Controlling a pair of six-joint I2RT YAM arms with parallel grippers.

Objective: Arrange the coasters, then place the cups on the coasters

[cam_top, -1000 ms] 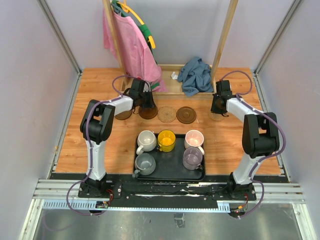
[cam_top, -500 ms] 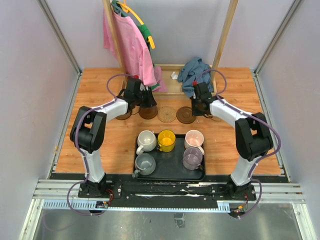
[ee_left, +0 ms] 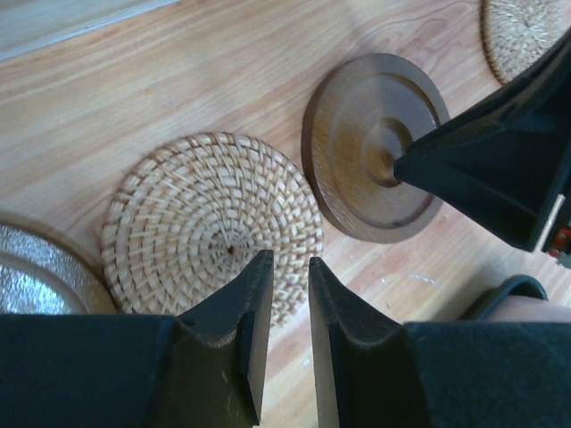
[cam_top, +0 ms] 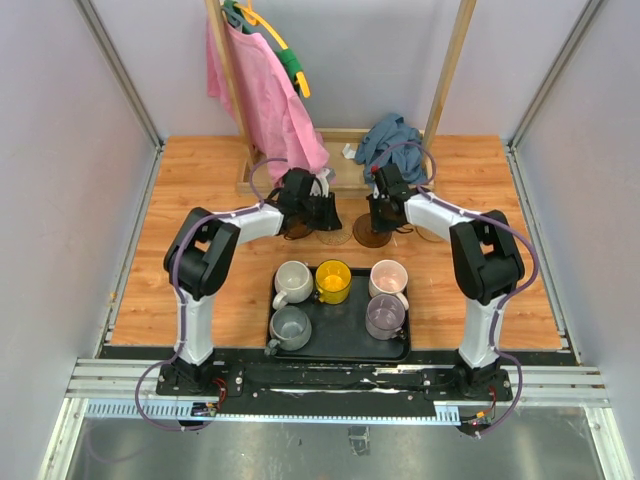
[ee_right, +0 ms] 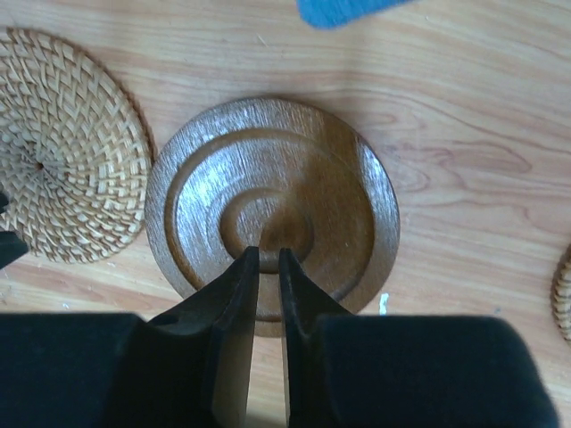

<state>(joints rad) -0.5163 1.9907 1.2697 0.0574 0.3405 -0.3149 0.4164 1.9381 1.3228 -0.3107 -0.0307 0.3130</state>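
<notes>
A row of coasters lies behind the black tray (cam_top: 340, 350). My left gripper (cam_top: 322, 212) (ee_left: 290, 260) hovers over the near edge of a tan woven coaster (cam_top: 334, 236) (ee_left: 212, 223), its jaws slightly open with nothing between them. My right gripper (cam_top: 378, 214) (ee_right: 268, 251) is nearly shut, tips on the centre of a dark brown coaster (cam_top: 372, 238) (ee_right: 272, 192) (ee_left: 375, 147). Another woven coaster (cam_top: 436, 233) lies further right, and a dark one (cam_top: 294, 232) sits partly under my left arm. The off-white (cam_top: 292, 280), yellow (cam_top: 333, 280), pale pink (cam_top: 388, 277), grey (cam_top: 290, 327) and lilac (cam_top: 385, 316) cups stand on the tray.
A wooden rack with a pink garment (cam_top: 265, 95) stands at the back, its base frame just behind the coasters. A crumpled blue cloth (cam_top: 392, 148) (ee_right: 343, 9) lies on that frame near my right gripper. Enclosure walls bound the table on both sides.
My left gripper moved right from a dark coaster to the woven one and its jaws parted a little. My right arm swung left from the far-right woven coaster onto the dark brown one.
</notes>
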